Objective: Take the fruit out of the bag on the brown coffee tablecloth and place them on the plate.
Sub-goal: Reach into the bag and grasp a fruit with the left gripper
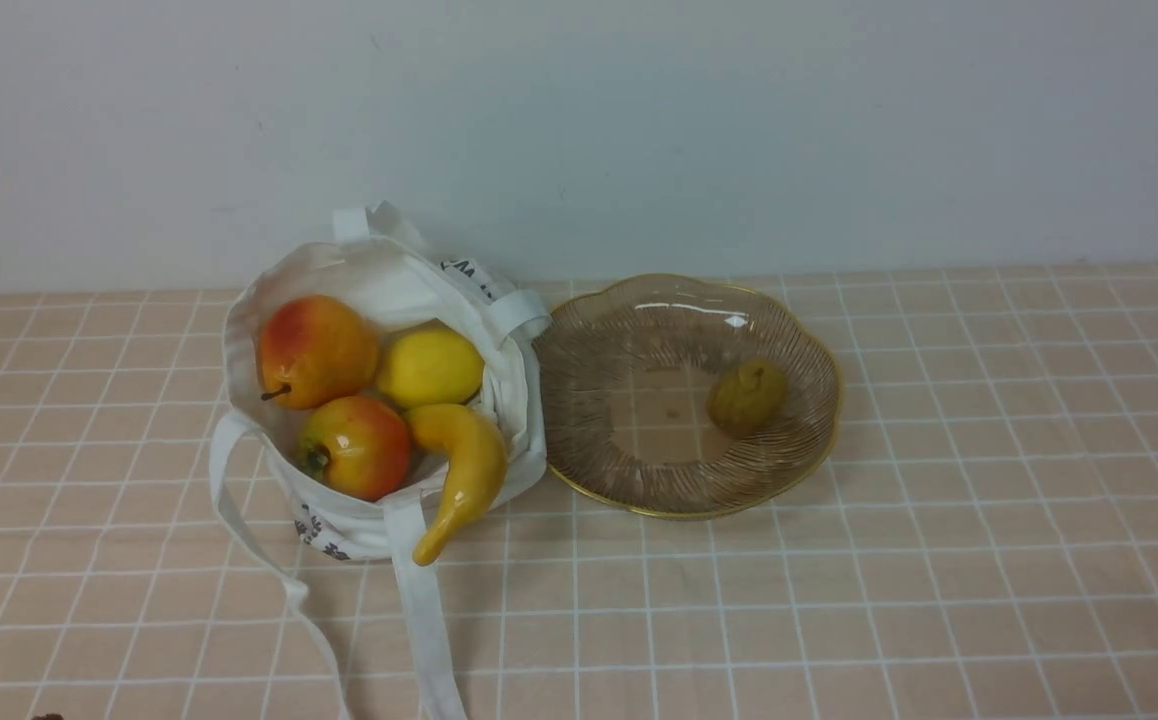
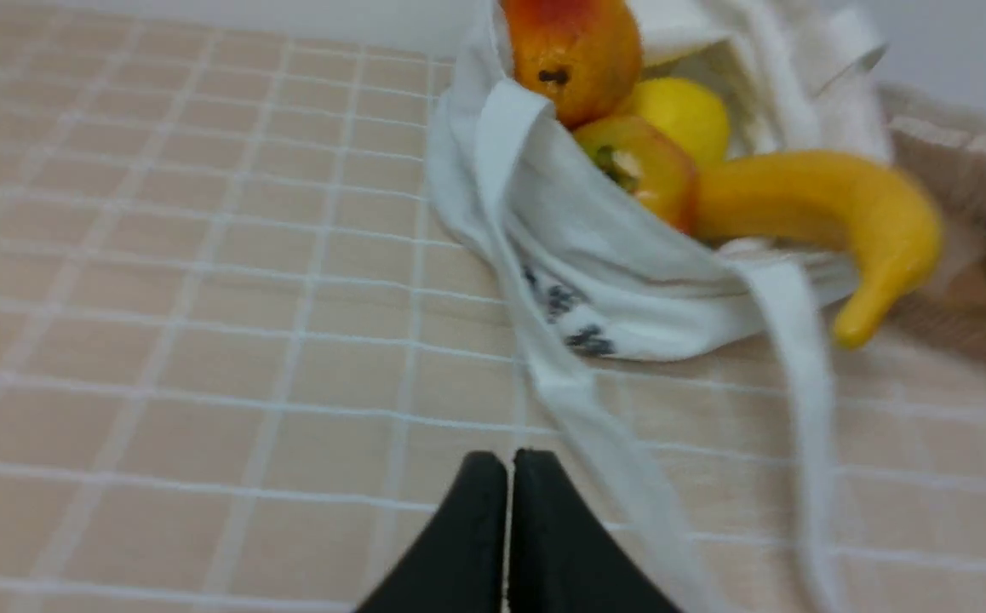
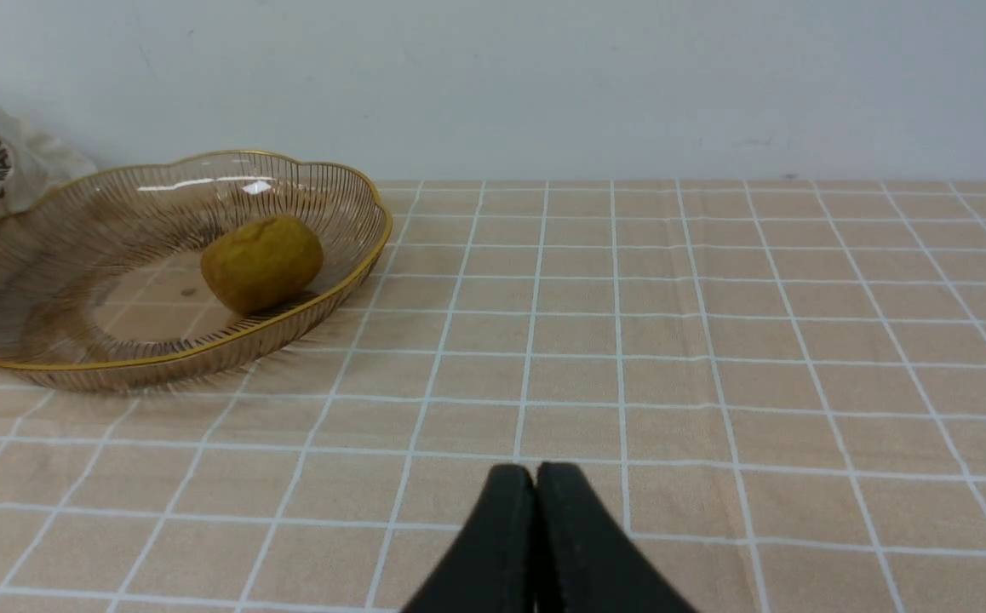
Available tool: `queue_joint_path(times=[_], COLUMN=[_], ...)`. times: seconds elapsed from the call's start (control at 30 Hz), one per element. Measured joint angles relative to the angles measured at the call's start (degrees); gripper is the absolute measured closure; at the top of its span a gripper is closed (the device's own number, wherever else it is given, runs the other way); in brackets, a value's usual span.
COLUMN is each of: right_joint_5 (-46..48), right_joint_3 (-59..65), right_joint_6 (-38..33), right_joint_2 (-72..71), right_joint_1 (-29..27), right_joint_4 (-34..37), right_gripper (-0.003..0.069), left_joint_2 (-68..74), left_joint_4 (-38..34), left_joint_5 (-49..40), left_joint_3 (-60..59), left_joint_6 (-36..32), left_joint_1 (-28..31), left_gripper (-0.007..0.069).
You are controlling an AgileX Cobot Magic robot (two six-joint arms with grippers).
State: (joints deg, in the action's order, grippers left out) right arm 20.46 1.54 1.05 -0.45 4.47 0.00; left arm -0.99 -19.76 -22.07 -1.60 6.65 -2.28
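Bag [image 1: 389,285] sits open on tablecloth [image 1: 839,600], just left of plate [image 1: 579,420]; inside: pear [image 1: 317,350] at back left, lemon [image 1: 429,367] beside it, apple [image 1: 355,446] in front, banana [image 1: 459,470] w/ tip hanging over bag's front edge; straps trail toward robot. Plate holds one dull olive fruit [image 1: 747,397], right of centre. L claw [image 2: 508,460] closed, empty, over cloth by a strap, short of bag; R claw [image 3: 535,472] closed, empty, over bare cloth, apart from plate.

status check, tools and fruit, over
Left tool shut, right tool shut, both empty. Pear, apple, lemon, banana in bag. One dull fruit on plate. Straps trail ahead of left tool.
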Motion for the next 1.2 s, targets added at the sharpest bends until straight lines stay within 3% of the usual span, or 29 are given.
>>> queue_joint_path(times=[0.07,0.1,0.13,0.27,0.57,0.73,0.8,0.87,0.93,1.03,1.1,1.13,1.2], right_joint_5=[0.0,0.0,0.0,0.0,0.0,0.0,0.0,0.0,0.0,0.0,0.0,0.0,0.0], right_joint_3=[0.0,0.0,0.0,0.0,0.0,0.0,0.0,0.0,0.0,0.0,0.0,0.0,0.0], right_joint_6=[0.0,0.0,0.0,0.0,0.0,0.0,0.0,0.0,0.0,0.0,0.0,0.0,0.0], right_joint_2=[0.0,0.0,0.0,0.0,0.0,0.0,0.0,0.0,0.0,0.0,0.0,0.0,0.0], right_joint_1=[0.0,0.0,0.0,0.0,0.0,0.0,0.0,0.0,0.0,0.0,0.0,0.0,0.0], right_joint_4=[0.0,0.0,0.0,0.0,0.0,0.0,0.0,0.0,0.0,0.0,0.0,0.0,0.0], right_gripper=[0.0673,0.0673,0.0673,0.0673,0.0673,0.0673,0.0673,0.0673,0.0673,0.0673,0.0673,0.0673,0.0673], left_joint_2=[0.0,0.0,0.0,0.0,0.0,0.0,0.0,0.0,0.28,6.69,9.77,14.88,23.45], left_joint_4=[-11.59,-13.93,-24.68,-35.21,-41.15,-55.81,-58.58,-61.57,-61.8,-61.25,-60.15,-58.21,-53.97], left_joint_5=[0.0,0.0,0.0,0.27,3.25,7.21,7.66,7.56,7.49,5.99,4.03,0.16,-8.48], left_joint_3=[-0.06,-0.06,-0.06,-0.06,-0.06,-0.06,0.48,4.7,6.45,14.62,17.0,19.6,23.08], left_joint_6=[6.28,6.83,11.56,13.49,12.64,14.73,12.37,4.1,0.06,-16.34,-20.56,-25.67,-28.02], left_joint_1=[0.0,0.0,0.0,0.0,0.0,0.0,0.0,0.0,0.0,0.0,0.0,0.0,0.0], left_gripper=[0.0632,0.0632,0.0632,0.0632,0.0632,0.0632,0.0632,0.0632,0.0632,0.0632,0.0632,0.0632,0.0632])
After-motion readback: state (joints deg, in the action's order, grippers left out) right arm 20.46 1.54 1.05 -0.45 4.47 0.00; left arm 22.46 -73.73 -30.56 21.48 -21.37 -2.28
